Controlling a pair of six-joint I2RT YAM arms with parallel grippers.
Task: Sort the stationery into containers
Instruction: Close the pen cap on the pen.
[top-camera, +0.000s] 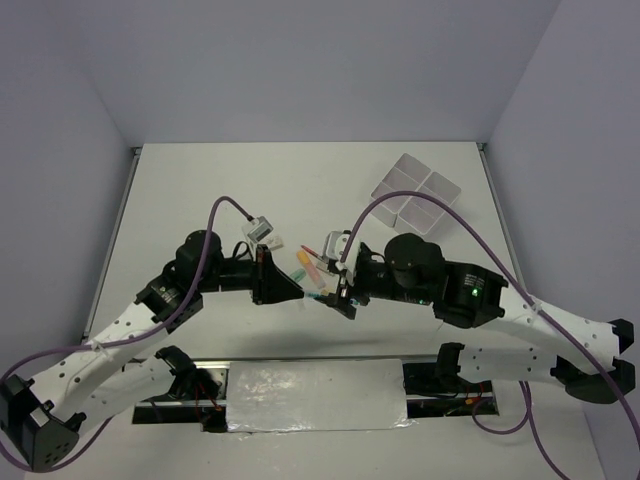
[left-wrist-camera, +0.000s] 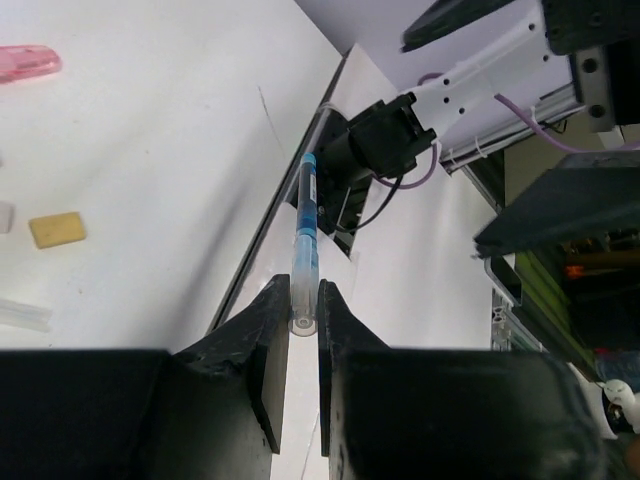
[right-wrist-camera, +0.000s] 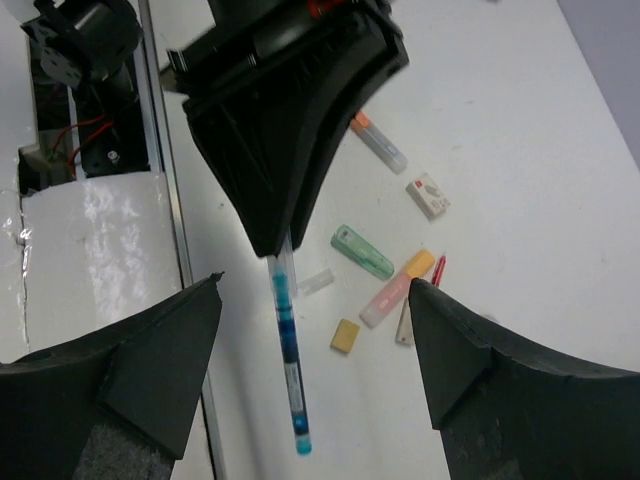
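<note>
Nearest you, your left hand is pinched shut on the clear end of a thin blue pen, which has a see-through barrel, blue ink inside and a blue tip. The pen sticks straight out from those fingertips near the middle of the worktop, its long axis in line with the hand, tip aimed at your right hand. That hand stands wide open, a finger either side of the pen, touching nothing. Beyond, a green marker, a pink marker and a yellow eraser lie loose. Farthest, to the right, sits the white four-compartment box
</note>
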